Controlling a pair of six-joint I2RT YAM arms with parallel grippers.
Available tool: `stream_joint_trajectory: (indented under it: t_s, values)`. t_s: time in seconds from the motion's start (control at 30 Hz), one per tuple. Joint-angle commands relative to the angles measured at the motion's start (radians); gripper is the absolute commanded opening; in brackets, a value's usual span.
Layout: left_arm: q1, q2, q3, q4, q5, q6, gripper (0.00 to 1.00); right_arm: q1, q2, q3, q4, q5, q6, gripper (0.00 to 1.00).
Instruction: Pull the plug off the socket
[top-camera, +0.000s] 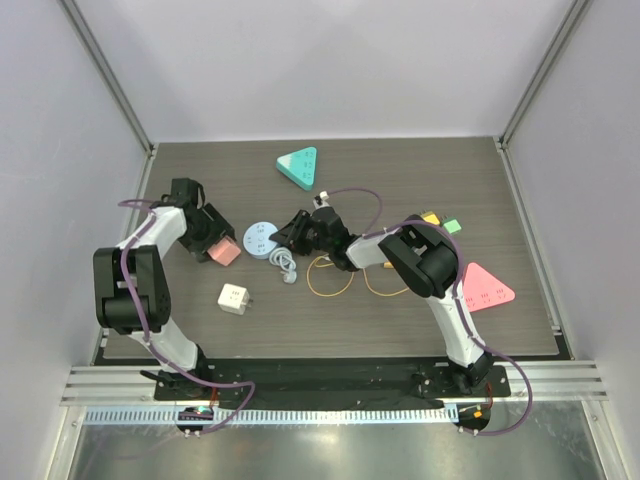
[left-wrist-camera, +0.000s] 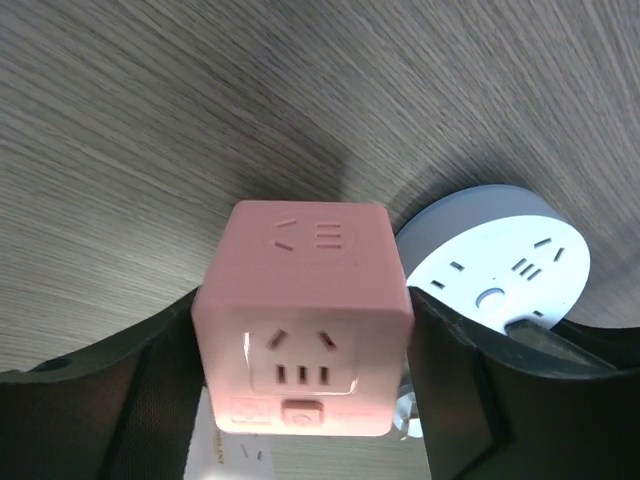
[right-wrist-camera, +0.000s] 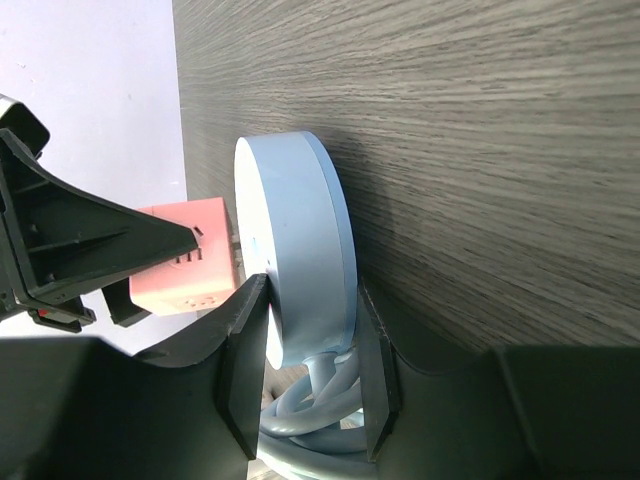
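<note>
A pink cube plug (top-camera: 226, 252) sits right against a round pale-blue socket disc (top-camera: 262, 240) at the table's middle left. My left gripper (top-camera: 214, 247) is opening around the cube, with a finger on each side of it in the left wrist view (left-wrist-camera: 300, 320). My right gripper (top-camera: 287, 237) is shut on the disc, pinching it face to back (right-wrist-camera: 300, 250). A bit of metal prong (left-wrist-camera: 404, 412) shows in the narrow gap between cube and disc (left-wrist-camera: 510, 260); I cannot tell if it still sits in the disc. The disc's grey cable (right-wrist-camera: 320, 425) coils between my right fingers.
A white cube socket (top-camera: 234, 299) lies in front of the left gripper. A teal triangular socket (top-camera: 298, 166) is at the back, a pink triangular one (top-camera: 485, 287) at the right. A thin yellow wire (top-camera: 335, 285) loops under the right arm, with small orange and green blocks (top-camera: 441, 221) behind it.
</note>
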Motion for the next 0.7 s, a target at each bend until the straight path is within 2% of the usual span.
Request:
stream_joint_trajectory:
  t_s: [0.0,0.07,0.13,0.17,0.43,0.67]
  values:
    - [0.0,-0.069,0.001,-0.01,-0.04,-0.003,0.78,-0.008,0.017,-0.022,-0.094,0.042,-0.043,0.01]
    - [0.0,-0.085,0.006,-0.016,-0.057,-0.002,0.87,-0.009,0.017,-0.02,-0.094,0.042,-0.043,0.01]
    - [-0.003,-0.119,0.02,-0.031,-0.091,0.006,0.9,-0.008,0.017,-0.019,-0.096,0.044,-0.043,0.01]
    - [-0.005,-0.132,0.023,-0.033,-0.105,0.01,0.95,-0.008,0.019,-0.02,-0.094,0.044,-0.043,0.01]
    - [-0.106,-0.277,0.049,-0.042,-0.215,0.085,0.97,-0.008,0.019,-0.02,-0.087,0.034,-0.041,0.01]
    - [-0.14,-0.385,0.024,0.021,-0.148,0.099,0.97,-0.02,0.04,0.055,-0.139,0.048,-0.041,0.01]
